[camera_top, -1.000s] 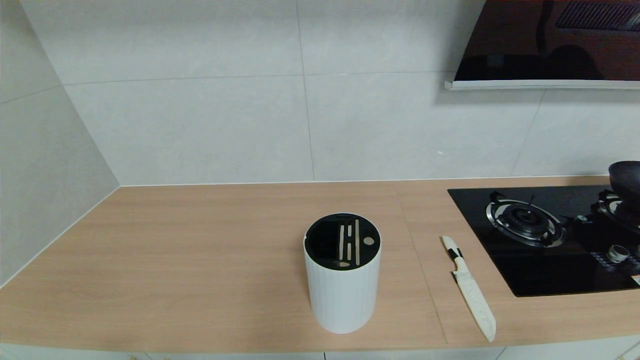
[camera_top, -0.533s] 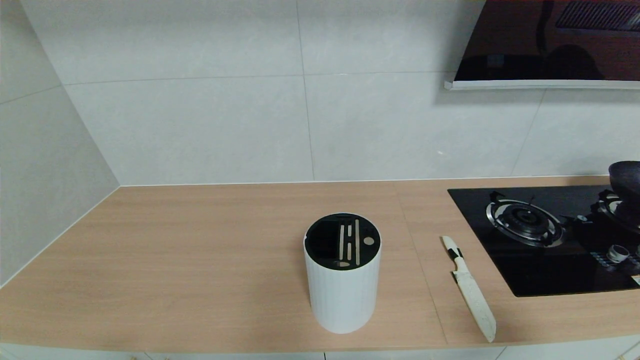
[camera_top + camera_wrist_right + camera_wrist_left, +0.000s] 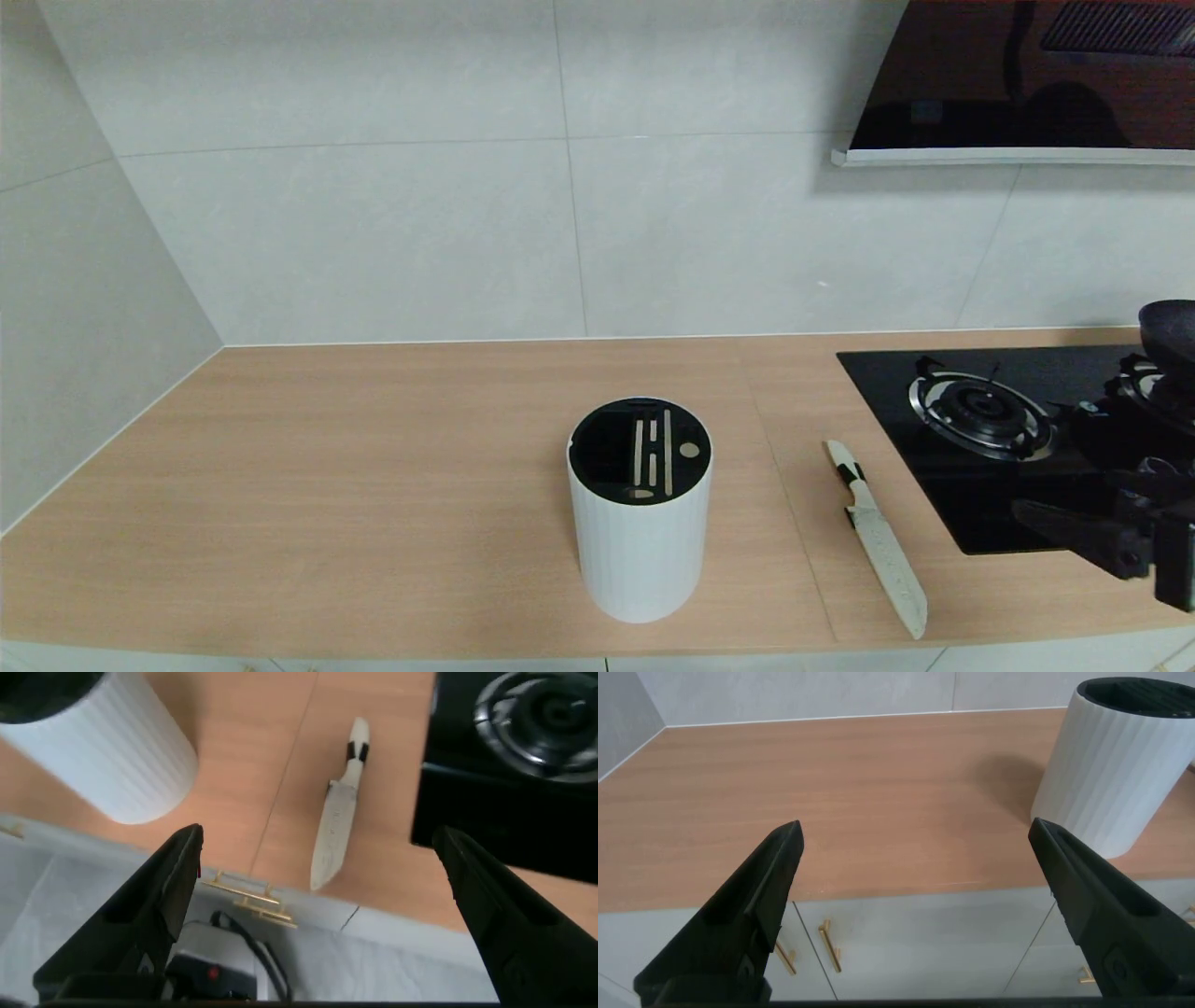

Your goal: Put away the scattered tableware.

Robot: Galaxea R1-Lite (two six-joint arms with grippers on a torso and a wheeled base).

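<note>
Your right gripper (image 3: 313, 847) is wide open and empty; a clumsy grab could nudge the knife (image 3: 338, 807) off the tabletop (image 3: 252, 719) edge.

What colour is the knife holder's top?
Black; the holder shows best in the head view.

— How is the left gripper (image 3: 915, 833) posed?
— Level, its fingers (image 3: 766, 887) spread wide apart.
— And the right gripper (image 3: 1064, 493)?
— Low at the robot's right, its fingers (image 3: 486, 905) likewise wide apart, pointing leftward.
</note>
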